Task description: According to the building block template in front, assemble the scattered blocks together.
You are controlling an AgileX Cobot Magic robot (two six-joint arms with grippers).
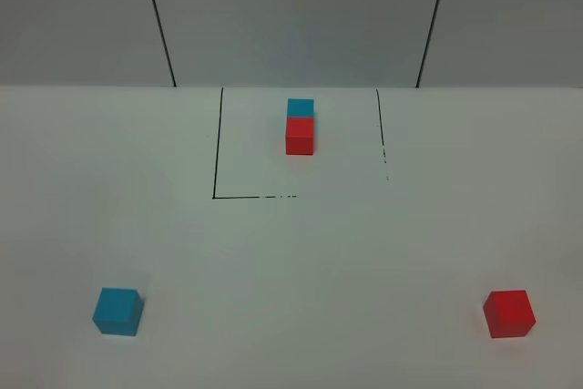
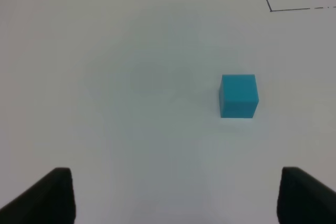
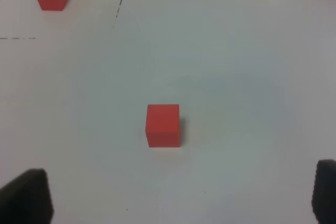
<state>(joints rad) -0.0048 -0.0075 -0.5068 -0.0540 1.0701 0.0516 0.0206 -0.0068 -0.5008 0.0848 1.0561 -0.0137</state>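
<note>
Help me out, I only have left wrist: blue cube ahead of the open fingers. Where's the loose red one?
Observer: The loose red cube sits at the near right of the exterior view, far from the blue cube at near left.
Operator: Template order?
Observer: In the building block template, the cyan half lies on the far side of the red half, faces touching, inside the black outline.
Operator: Right gripper?
Observer: The right gripper is open and holds nothing; the loose red cube lies ahead of it, untouched.
</note>
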